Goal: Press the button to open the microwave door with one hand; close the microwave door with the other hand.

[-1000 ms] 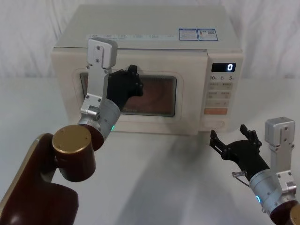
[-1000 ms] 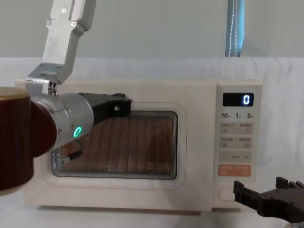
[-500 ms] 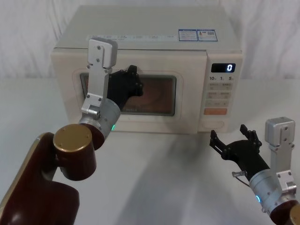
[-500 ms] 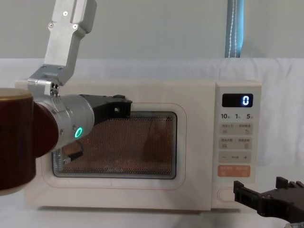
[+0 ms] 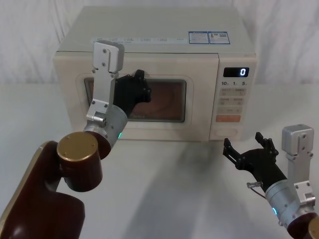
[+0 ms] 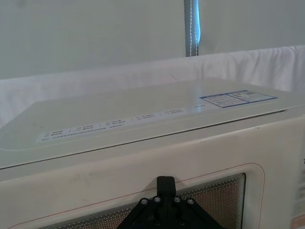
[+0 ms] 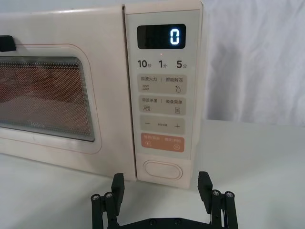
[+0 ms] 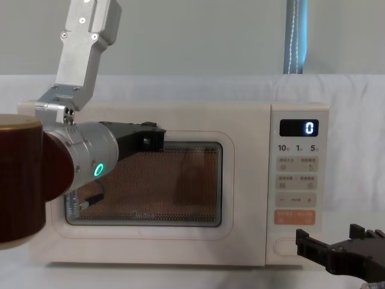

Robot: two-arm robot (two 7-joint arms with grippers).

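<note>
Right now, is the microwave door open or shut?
Shut: the microwave door sits flush with the control panel, and the left gripper is against its window.

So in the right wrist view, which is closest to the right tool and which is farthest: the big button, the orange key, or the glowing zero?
From the right tool, nearest first:
1. The button, lowest on the panel, just beyond the open fingers.
2. The orange key, just above it.
3. The glowing zero, at the panel's top.

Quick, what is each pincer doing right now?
Left pincer: against the door; open or shut cannot be told.
Right pincer: open, empty, before the button.
</note>
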